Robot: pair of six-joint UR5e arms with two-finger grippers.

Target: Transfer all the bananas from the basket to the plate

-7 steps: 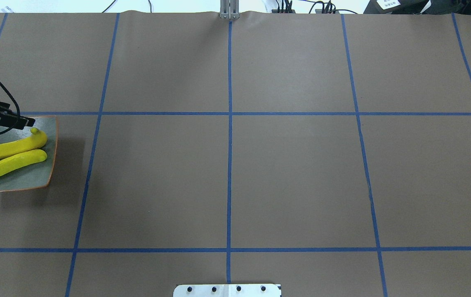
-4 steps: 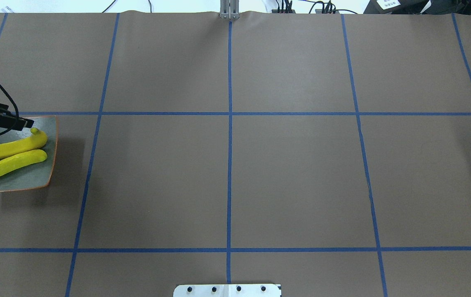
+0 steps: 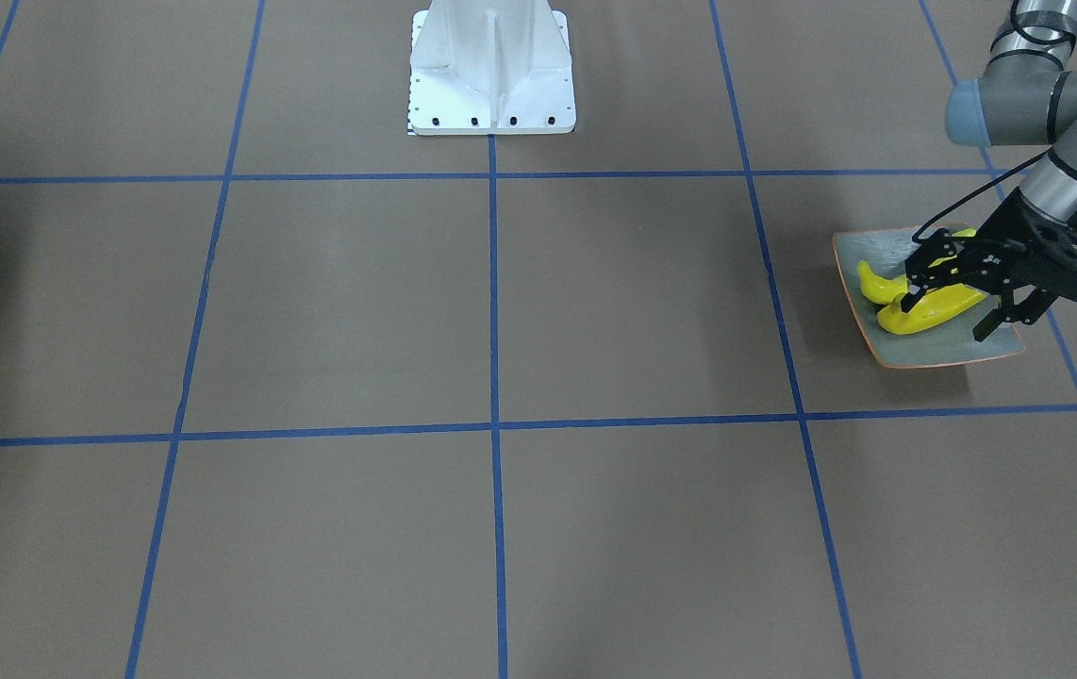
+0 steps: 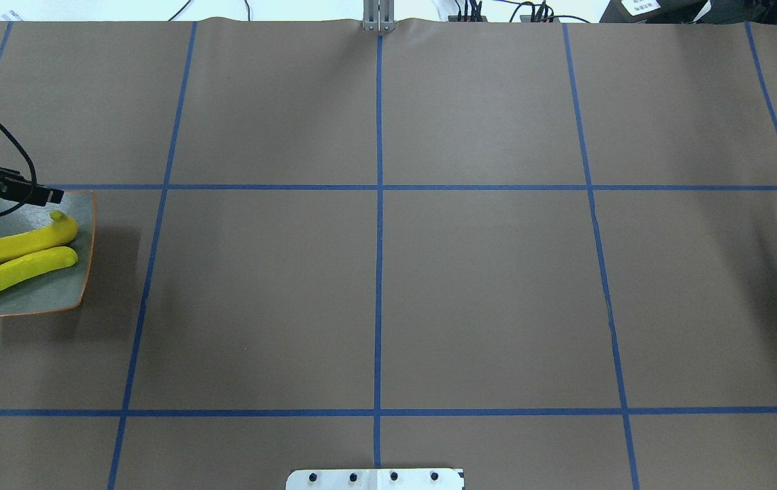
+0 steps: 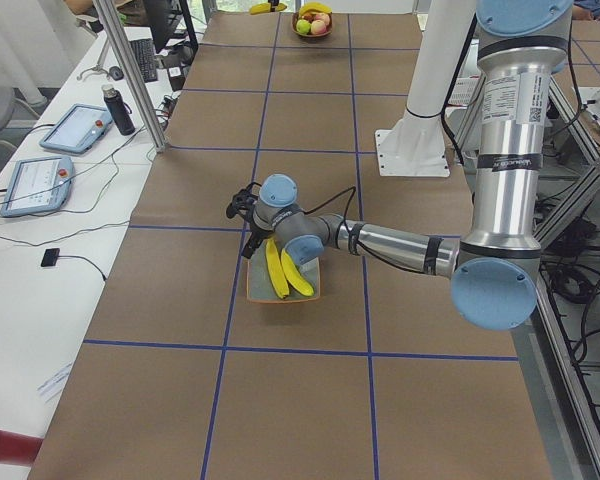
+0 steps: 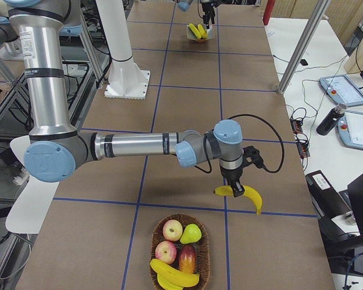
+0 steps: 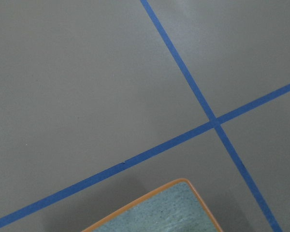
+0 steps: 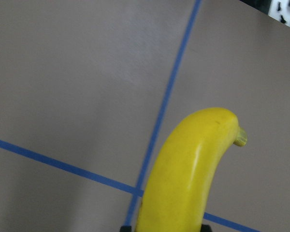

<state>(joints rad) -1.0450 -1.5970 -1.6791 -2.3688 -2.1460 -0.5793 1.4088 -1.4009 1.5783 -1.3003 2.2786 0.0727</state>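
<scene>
Two bananas (image 4: 21, 241) side by side on the plate (image 4: 41, 298), toward the desk's left end, about midway between its long edges. A third banana (image 6: 251, 198) in the air near the desk's right end, pinched in the right gripper (image 6: 233, 190): fingers closed against its sides, fruit hanging curved below. More bananas (image 6: 172, 278) in the basket (image 6: 152, 240) by the right end edge, among apples (image 6: 172, 230) and a pear (image 6: 192, 233). Left gripper (image 3: 944, 318) above the plate, over its edge on the operators' side, fingers spread wide with nothing between them. Blue tape lines (image 4: 379, 272) in a grid across the brown desk (image 4: 484, 306).
</scene>
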